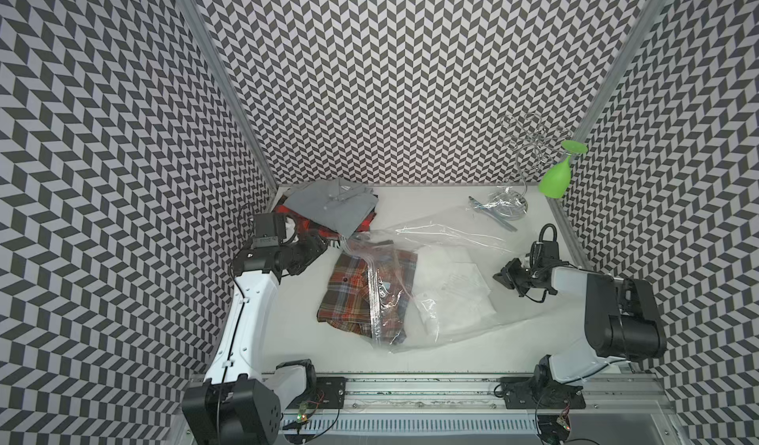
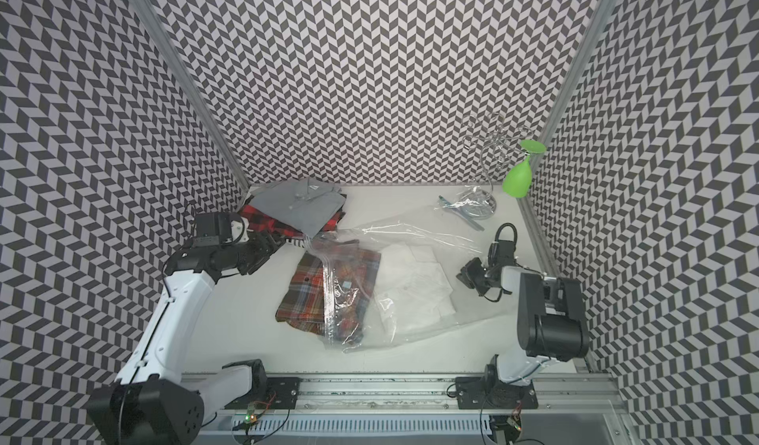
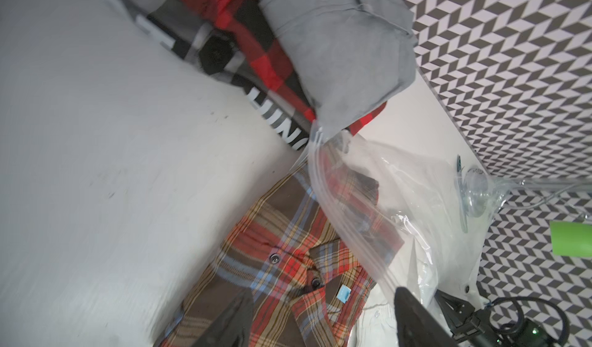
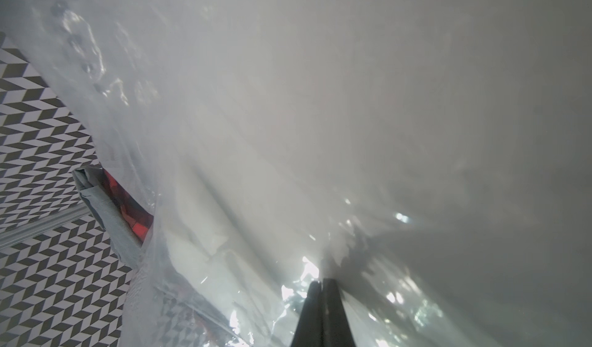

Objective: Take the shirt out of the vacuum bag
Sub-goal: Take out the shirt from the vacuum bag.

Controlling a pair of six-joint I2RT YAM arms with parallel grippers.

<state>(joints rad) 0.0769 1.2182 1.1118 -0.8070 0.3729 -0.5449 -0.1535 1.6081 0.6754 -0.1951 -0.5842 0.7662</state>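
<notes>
The plaid shirt (image 1: 349, 295) is half withdrawn from the vacuum bag (image 1: 451, 237); the left gripper (image 3: 323, 292) is released; the right gripper (image 4: 322, 283) is clenched on the bag; extraction remains.

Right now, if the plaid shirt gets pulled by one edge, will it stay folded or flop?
Probably flop: the plaid shirt is soft folded cloth, so lifted by one edge it would likely unfold and drape. Its half inside the vacuum bag may drag on the plastic. The right gripper, shut on the bag, should stop it following.
</notes>
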